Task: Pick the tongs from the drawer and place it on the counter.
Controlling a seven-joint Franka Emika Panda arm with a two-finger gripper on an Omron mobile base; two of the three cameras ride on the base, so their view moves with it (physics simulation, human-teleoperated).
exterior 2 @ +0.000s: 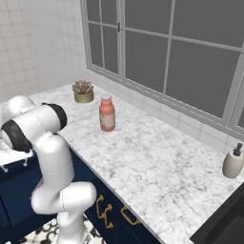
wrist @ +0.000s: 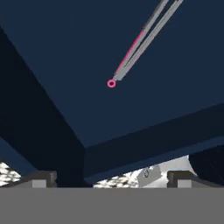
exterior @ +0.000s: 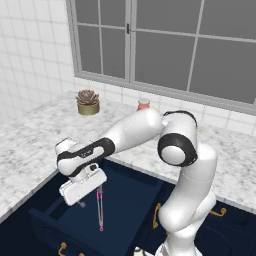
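Where drawer (exterior: 135, 200) stands open, tongs (exterior: 101, 207) inside

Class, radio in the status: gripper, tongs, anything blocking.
Gripper open, empty, above the open drawer. Tongs flat on the drawer floor, untouched. Nothing in the way.

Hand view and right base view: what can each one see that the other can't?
The hand view shows the tongs lying in the open drawer, beyond the open tool. The right base view shows the counter with a salmon-red bottle, a potted succulent, a soap dispenser and the window. Both share navy cabinetry.
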